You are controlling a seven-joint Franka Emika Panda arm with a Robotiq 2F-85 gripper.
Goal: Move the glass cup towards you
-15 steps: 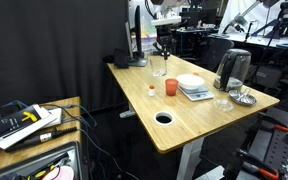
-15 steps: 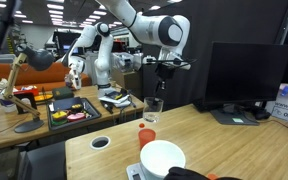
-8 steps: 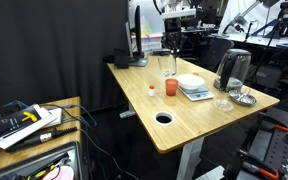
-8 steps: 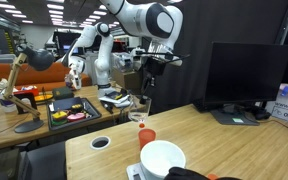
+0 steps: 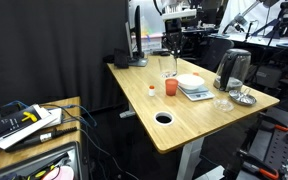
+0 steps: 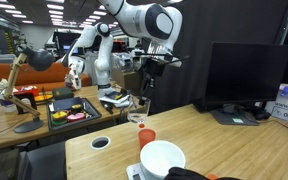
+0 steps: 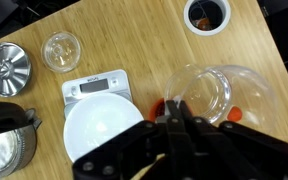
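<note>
The glass cup (image 7: 62, 50) is the clear one held in my gripper; it also shows in an exterior view (image 5: 222, 102). My gripper (image 7: 174, 110) is shut on the rim of the glass cup (image 7: 212, 88) and holds it above the table. Both exterior views show the gripper (image 5: 169, 47) (image 6: 149, 68) with the glass (image 5: 167, 66) (image 6: 140, 105) cup hanging under it. The orange cup (image 5: 171, 87) (image 6: 146, 135) stands just below.
A white bowl (image 7: 104, 128) sits on a scale (image 7: 89, 88) between the gripper and the small glass lid. A kettle (image 5: 232, 68) and metal lid (image 7: 6, 68) stand near the glass lid. The table has a round hole (image 7: 206, 15). A monitor (image 6: 249, 80) stands behind.
Between one second and half a second ago my gripper moved sideways with the glass cup, towards the orange cup. Since then nothing has visibly moved.
</note>
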